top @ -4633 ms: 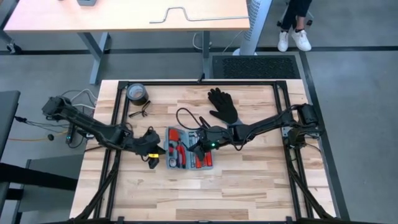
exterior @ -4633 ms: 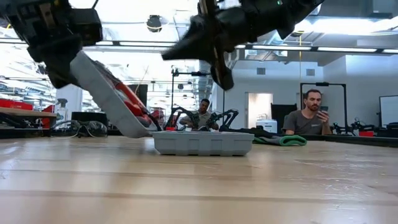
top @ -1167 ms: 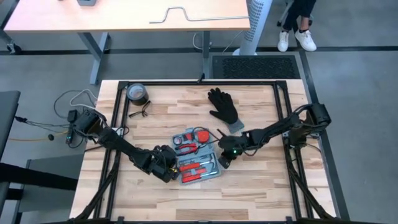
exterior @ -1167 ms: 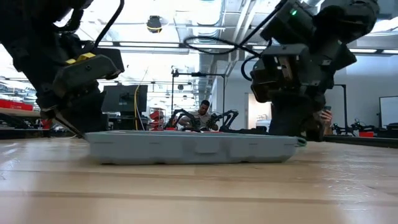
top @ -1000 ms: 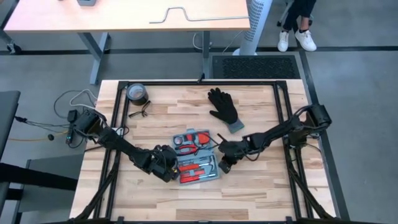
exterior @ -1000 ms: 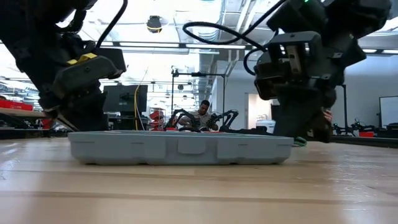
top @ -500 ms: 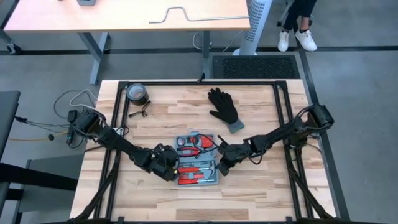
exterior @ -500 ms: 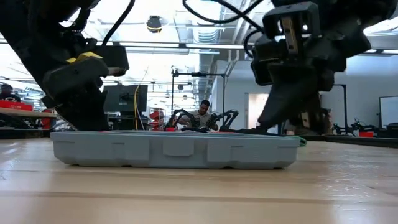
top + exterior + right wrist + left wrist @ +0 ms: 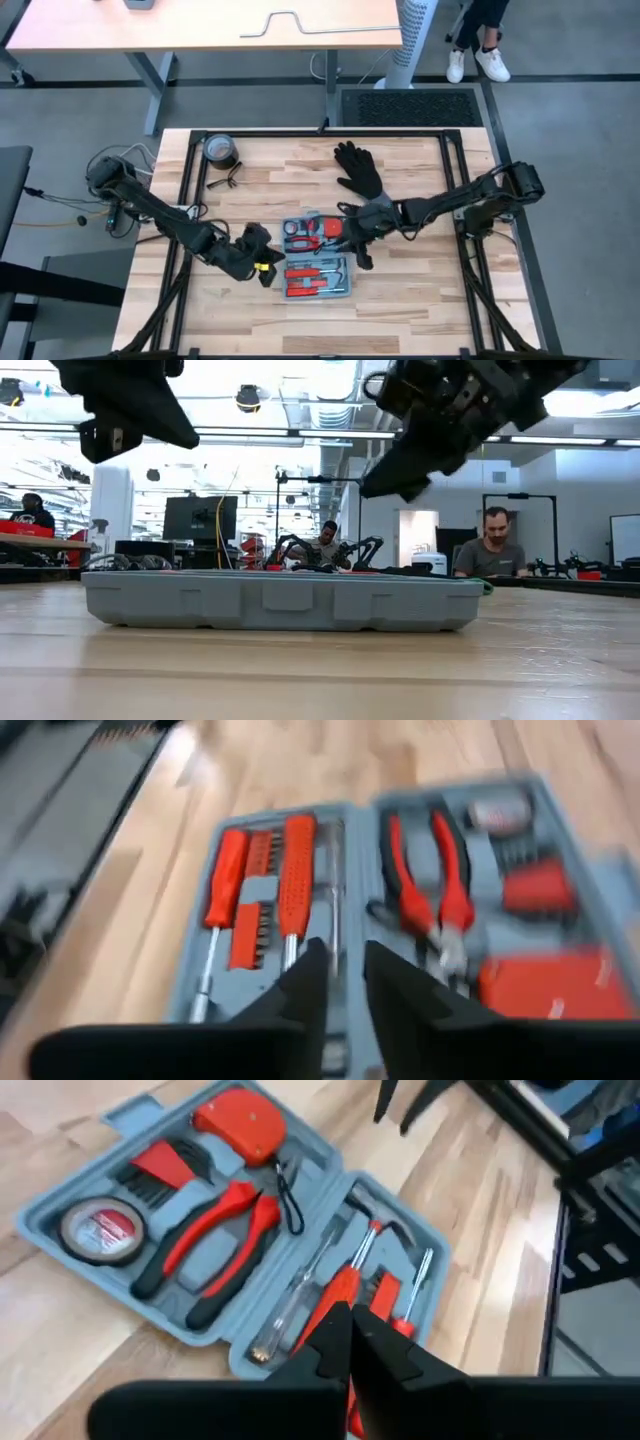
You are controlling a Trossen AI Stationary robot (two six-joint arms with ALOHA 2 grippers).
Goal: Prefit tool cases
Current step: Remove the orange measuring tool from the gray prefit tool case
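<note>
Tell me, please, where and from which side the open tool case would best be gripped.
Probably the bare outer rim of the open tool case, pinched from above at the left edge beside the left gripper. It lies flat, and tools fill its recesses, so only the thin wall offers a hold.

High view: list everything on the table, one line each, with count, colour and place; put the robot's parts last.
case: one, blue-grey, lying open and flat at the table's middle, towards the front edge.
tools: several, mostly red and black, seated in the case's recesses: pliers, screwdrivers, a tape measure, a small roll.
glove: one, black with a grey cuff, behind the case, right of centre.
tape roll: one, dark, at the back-left corner.
small dark item: one, just in front of the tape roll; too small to identify.
left gripper: one, dark, shut, at the case's left edge, above the table.
right gripper: one, dark, slightly open, over the case's right side.
</note>
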